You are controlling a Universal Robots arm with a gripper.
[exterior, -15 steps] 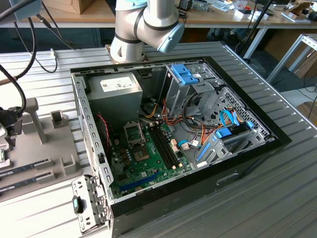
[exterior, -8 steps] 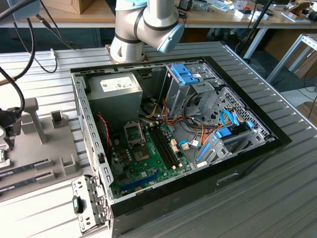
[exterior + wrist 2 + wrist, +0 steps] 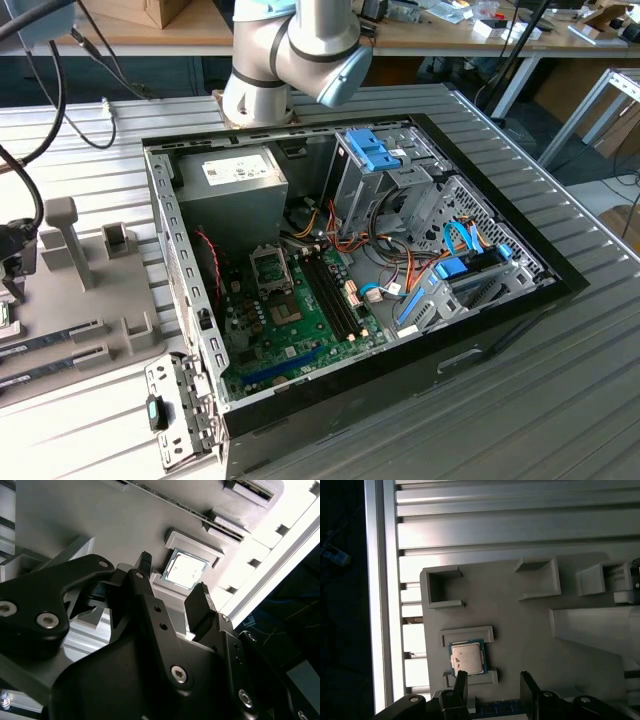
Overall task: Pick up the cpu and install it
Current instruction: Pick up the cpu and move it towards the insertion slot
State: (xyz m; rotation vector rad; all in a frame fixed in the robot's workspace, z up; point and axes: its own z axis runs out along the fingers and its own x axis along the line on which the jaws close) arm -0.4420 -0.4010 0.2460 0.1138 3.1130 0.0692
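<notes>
The pincer (image 3: 495,684) hung just above the tray (image 3: 530,630), its fingers (image 3: 461,680) apart and empty. The cpu (image 3: 467,658) lay flat in its nest on that tray, untouched.

The chief risk, as I judged it, was alignment. In the first wrist view the chip sat in line with one finger, not midway between the two. A straight drop could therefore land a tip on the metal lid or on a raised lip (image 3: 467,632) of the nest. Lips bordered two opposite sides of the chip and would block a grip there, leaving only the other two sides for the fingers. The cpu was thin, so a shallow or skewed pinch could tilt it or let it slip.

In the exterior view the tray (image 3: 90,290) lay on the bench (image 3: 560,380) at about nine o'clock from the case (image 3: 480,330). Two sticks (image 3: 55,335) sat in slots toward seven o'clock on the tray. The socket (image 3: 268,265) sat at about eleven o'clock on the board (image 3: 300,330); its cover seemed open, though I could not be sure. The case wall (image 3: 165,250) stood between tray and socket, and cables (image 3: 340,238) crowded in at two o'clock from the socket.
</notes>
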